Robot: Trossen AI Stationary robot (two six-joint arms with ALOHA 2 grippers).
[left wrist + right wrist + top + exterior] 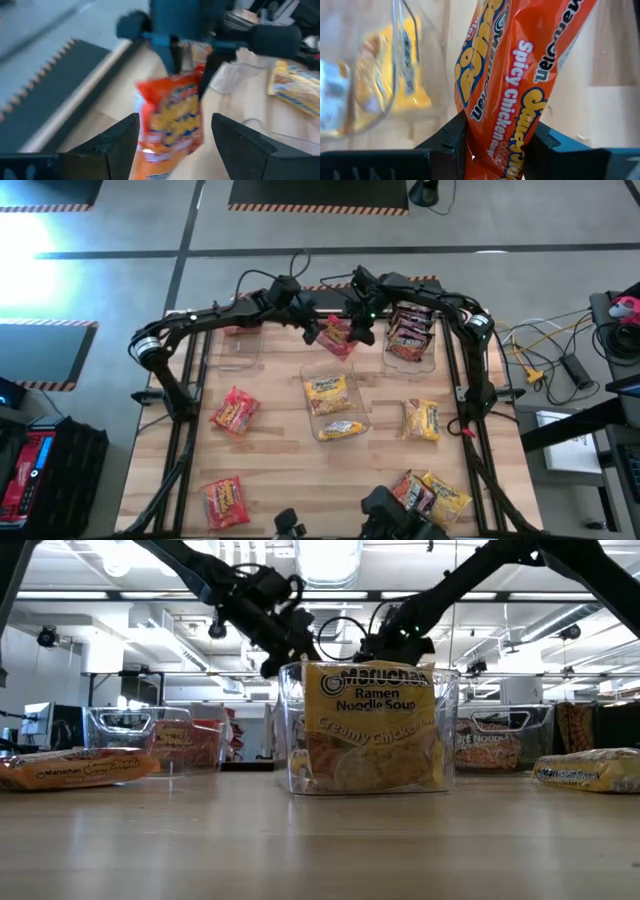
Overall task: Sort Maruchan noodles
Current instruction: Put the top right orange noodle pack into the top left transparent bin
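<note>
A red Maruchan noodle packet [337,336] hangs over the table's far middle, with my right gripper [362,326] shut on it. My left gripper [313,330] stands open just to the packet's left. In the left wrist view its fingers flank the packet [172,120] without touching it. Yellow packets [330,395] lie in the middle clear bin [352,402]. Dark packets [410,335] fill the right bin. Loose red packets [235,412] and yellow packets [420,420] lie flat on the table. My right gripper pinches the red packet's upper end [492,150] between its two fingers [175,50], which slant down from above. The packet hangs below them, a little tilted, its printed face [520,90] toward the wrist camera.
A left clear bin [235,345] stands at the far left, holding something red. More packets lie near the front edge: a red one [225,500] and a red and yellow pair [432,492]. In the low view, the middle bin [370,730] hides the held packet.
</note>
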